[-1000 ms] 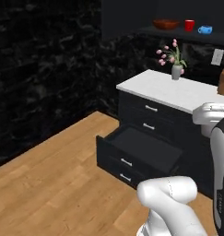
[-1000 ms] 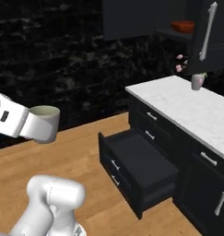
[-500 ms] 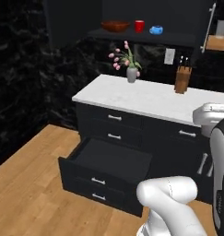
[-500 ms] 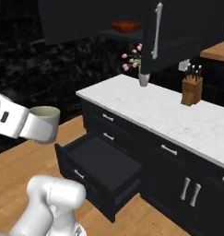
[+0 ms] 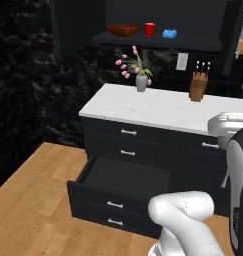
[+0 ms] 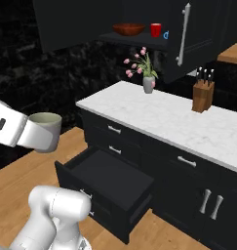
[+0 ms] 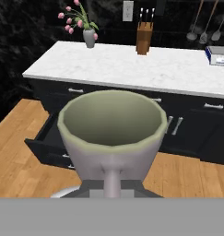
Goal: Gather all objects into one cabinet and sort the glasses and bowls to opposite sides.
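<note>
A grey-beige cup point(image 7: 111, 133) with a pale greenish inside sits upright in my gripper point(image 7: 112, 182), which is shut on it by its near side. From the right base view the cup point(image 6: 46, 131) hangs at the left, above the wood floor and well short of the counter. On the shelf of the black upper cabinet point(image 5: 158, 42) stand a wide brown wooden bowl point(image 5: 124, 29), a red cup point(image 5: 150, 29) and a small blue cup point(image 5: 169, 33), left to right. The cabinet door point(image 6: 181, 44) is swung open and half hides the blue cup point(image 6: 166, 35).
A white counter point(image 5: 158, 107) carries a grey vase of pink tulips point(image 5: 141, 82) and a knife block point(image 5: 197, 87). Below it a black drawer point(image 5: 123, 185) stands pulled out over the wood floor. Utensils point(image 7: 205, 27) hang on the back wall at the right.
Both base views have swung and closed in, so the counter and cabinet now sit nearer and more central. The cup stays held in the gripper as before.
</note>
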Robot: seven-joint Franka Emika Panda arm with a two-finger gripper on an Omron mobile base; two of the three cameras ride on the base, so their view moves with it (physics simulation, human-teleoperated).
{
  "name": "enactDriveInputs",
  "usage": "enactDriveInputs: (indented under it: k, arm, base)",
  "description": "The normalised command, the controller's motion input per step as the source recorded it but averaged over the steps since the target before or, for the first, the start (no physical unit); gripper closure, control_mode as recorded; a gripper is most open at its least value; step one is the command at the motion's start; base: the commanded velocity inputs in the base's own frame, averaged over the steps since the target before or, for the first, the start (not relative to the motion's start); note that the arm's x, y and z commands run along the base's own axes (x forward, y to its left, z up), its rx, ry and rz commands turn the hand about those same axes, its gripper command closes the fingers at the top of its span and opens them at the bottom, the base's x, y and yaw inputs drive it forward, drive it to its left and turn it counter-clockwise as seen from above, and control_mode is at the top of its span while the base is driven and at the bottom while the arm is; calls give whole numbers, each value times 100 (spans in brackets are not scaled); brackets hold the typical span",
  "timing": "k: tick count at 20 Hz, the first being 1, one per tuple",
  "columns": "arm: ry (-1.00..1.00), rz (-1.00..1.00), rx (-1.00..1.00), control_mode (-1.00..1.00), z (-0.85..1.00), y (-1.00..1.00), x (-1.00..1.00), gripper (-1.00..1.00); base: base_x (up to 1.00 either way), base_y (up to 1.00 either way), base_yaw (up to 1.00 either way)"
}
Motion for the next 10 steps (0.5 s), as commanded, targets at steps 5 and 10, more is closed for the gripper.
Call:
enactDriveInputs:
  k: [5, 10]
  arm:
    - [0, 0, 0, 100, 0, 0, 0, 100]
    - [0, 0, 0, 100, 0, 0, 0, 100]
  base:
    - [6, 76, -1]
    - [43, 25, -20]
